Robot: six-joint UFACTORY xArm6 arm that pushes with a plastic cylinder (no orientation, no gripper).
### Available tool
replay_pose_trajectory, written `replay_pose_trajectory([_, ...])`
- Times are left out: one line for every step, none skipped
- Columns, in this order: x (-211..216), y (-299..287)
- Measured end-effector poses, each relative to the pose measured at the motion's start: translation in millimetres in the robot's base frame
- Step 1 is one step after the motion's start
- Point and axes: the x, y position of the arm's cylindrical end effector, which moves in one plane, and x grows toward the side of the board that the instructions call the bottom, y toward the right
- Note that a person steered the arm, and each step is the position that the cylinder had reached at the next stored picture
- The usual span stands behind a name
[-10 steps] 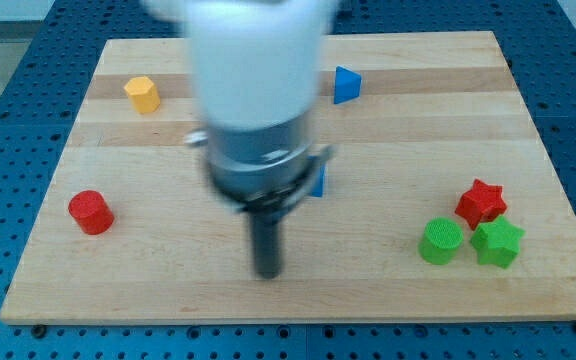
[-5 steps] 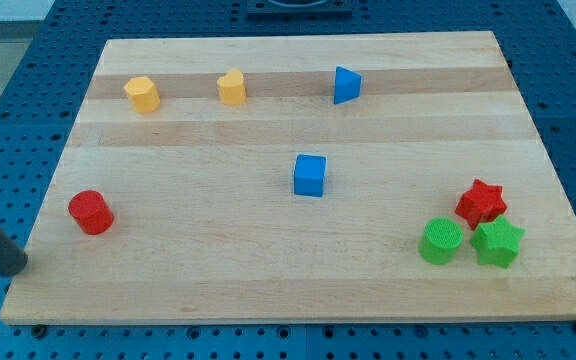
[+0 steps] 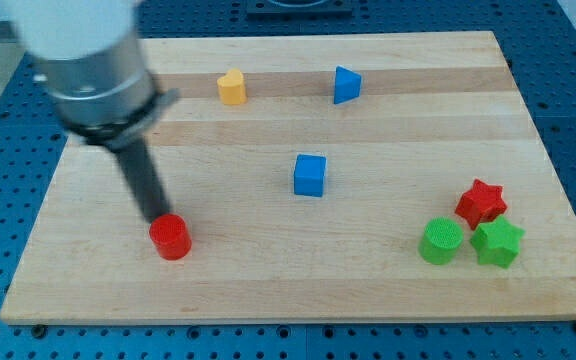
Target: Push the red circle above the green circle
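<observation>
Wood board (image 3: 268,290) fills most of the view, and small blocks sit on it. Near the view's bottom, toward the left, is the red circle (image 3: 170,238). My tip (image 3: 156,217) is touching it, just at its upper left edge. I have no fingers, only a dark rod, so nothing is held.

Far over at the view's bottom right is the green circle (image 3: 440,241). The red circle is well apart from it, at about the same height. A green star (image 3: 497,243) sits just beside the green circle, on its right. A red star (image 3: 481,202) is right above those two, close to both.

Near the middle of the board is a blue cube (image 3: 310,175). Up near the view's top are a yellow block (image 3: 231,87) and a blue triangle (image 3: 345,85), well apart from each other.
</observation>
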Motion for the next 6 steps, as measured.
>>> replay_pose_trajectory([13.3,-86.5])
replay_pose_trajectory([48.9,-83.5])
replay_pose_trajectory([44.3,-3.5])
replay_pose_trajectory([18.0,99.2])
replay_pose_trajectory([15.5,144.1])
replay_pose_trajectory([34.7,97.6])
